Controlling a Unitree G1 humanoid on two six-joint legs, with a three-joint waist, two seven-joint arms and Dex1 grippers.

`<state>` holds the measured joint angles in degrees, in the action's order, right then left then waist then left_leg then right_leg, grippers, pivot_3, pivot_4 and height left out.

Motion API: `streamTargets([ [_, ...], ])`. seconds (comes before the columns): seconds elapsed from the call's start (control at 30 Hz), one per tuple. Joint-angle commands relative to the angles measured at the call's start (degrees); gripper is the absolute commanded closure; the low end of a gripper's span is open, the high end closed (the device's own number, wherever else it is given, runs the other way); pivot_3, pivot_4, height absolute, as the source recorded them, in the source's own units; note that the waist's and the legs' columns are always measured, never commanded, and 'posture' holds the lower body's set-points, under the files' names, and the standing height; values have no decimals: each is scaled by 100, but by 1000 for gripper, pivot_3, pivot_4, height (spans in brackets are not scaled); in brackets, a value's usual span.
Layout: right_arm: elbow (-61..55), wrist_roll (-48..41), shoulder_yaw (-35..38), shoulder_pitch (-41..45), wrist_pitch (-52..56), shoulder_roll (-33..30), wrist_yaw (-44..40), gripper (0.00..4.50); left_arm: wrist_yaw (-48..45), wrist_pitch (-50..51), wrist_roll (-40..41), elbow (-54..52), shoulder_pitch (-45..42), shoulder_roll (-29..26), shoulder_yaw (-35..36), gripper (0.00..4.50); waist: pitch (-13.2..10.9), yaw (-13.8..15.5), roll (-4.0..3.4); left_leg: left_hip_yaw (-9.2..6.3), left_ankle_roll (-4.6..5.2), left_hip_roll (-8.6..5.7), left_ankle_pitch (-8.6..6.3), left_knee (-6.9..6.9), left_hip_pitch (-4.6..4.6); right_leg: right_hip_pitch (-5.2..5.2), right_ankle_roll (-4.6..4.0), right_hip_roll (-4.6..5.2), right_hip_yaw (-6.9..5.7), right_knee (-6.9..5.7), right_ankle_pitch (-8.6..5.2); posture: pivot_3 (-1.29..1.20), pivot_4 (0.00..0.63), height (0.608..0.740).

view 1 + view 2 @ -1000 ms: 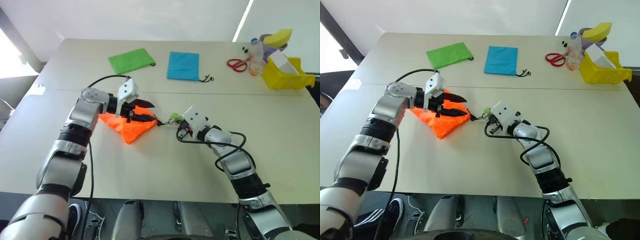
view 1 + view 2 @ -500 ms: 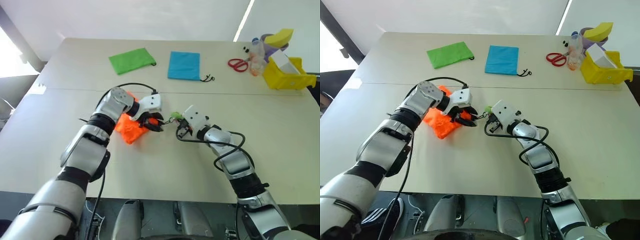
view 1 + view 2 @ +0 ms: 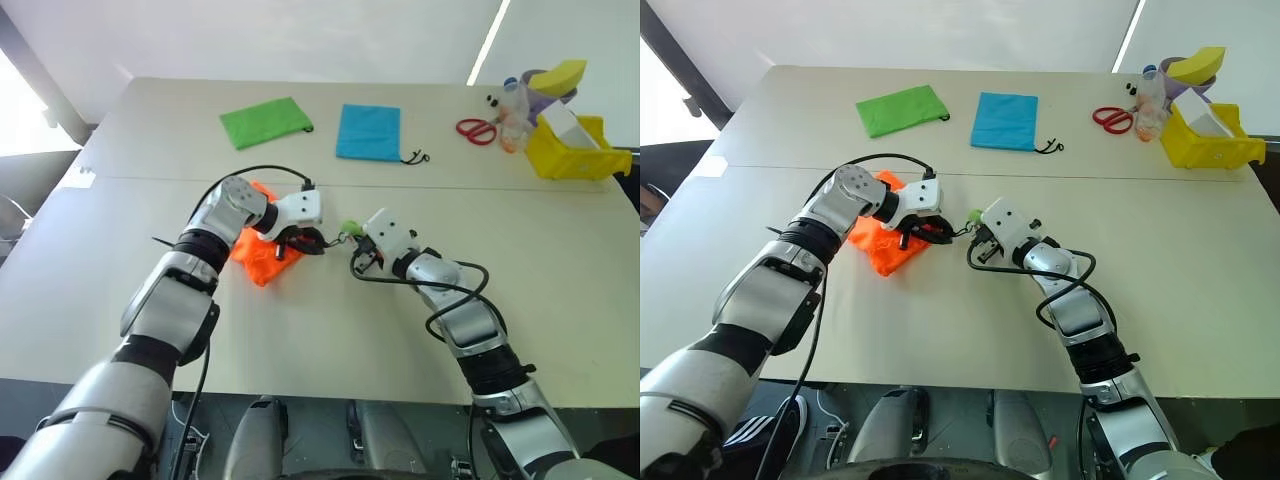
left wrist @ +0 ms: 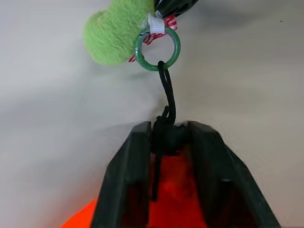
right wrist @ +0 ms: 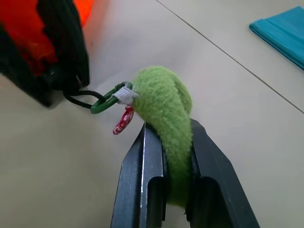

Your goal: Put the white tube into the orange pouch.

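The orange pouch (image 3: 258,256) lies bunched on the table in front of me. Its dark cord (image 4: 167,90) runs through a green ring to the green fuzzy ball (image 5: 166,102). My left gripper (image 4: 170,135) is closing on the cord's knot at the pouch's mouth, with orange fabric just behind its fingers. My right gripper (image 5: 167,130) is shut on the fuzzy ball, a short way to the right of the left gripper (image 3: 305,240). Between the two the cord is drawn nearly straight. The white tube is out of view.
A green pouch (image 3: 265,121) and a blue pouch (image 3: 368,131) lie flat at the back of the table. Red scissors (image 3: 474,129), a bottle (image 3: 512,110) and a yellow bin (image 3: 575,150) stand at the back right.
My left arm swung right across the pouch to its cord end and its fingers are closing on the knot. The pouch bunched up. The right gripper kept still with the ball.
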<state>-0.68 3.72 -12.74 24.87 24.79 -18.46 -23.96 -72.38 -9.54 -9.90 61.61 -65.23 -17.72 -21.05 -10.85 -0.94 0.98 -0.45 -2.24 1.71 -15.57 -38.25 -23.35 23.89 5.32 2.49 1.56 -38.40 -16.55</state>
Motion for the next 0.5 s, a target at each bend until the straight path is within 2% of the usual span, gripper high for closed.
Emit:
streamTargets([
  [0.03, -90, 26, 59, 103, -136, 31, 9, 4301, -27, 81, -132, -51, 69, -74, -13, 2973, 0, -9, 0, 0, 0, 0, 1, 0, 1, -1, 0, 0, 0, 0, 1, 0, 150, 740],
  [0.17, -79, 31, 58, 121, -143, 41, 14, 4301, -95, 199, -40, -42, 50, -22, 68, 2973, 0, -8, 0, -1, 0, 0, 1, 0, 2, -1, 0, -2, 0, -2, 2, 0, 150, 740],
  [0.3, -91, 33, 59, 121, -136, 38, 13, 4301, -199, 149, -30, -105, 78, -29, 64, 4227, 0, -6, 0, -1, 0, 0, 2, 0, 2, -1, 0, -2, 0, -2, 2, 0, 150, 740],
  [0.5, -96, 19, 70, 133, -121, 32, -3, 4301, -186, 221, 10, -83, 82, -21, 111, 4255, 0, -5, 0, -1, 0, 0, 2, 0, 2, -1, 0, -1, 0, -2, 2, 0, 150, 740],
])
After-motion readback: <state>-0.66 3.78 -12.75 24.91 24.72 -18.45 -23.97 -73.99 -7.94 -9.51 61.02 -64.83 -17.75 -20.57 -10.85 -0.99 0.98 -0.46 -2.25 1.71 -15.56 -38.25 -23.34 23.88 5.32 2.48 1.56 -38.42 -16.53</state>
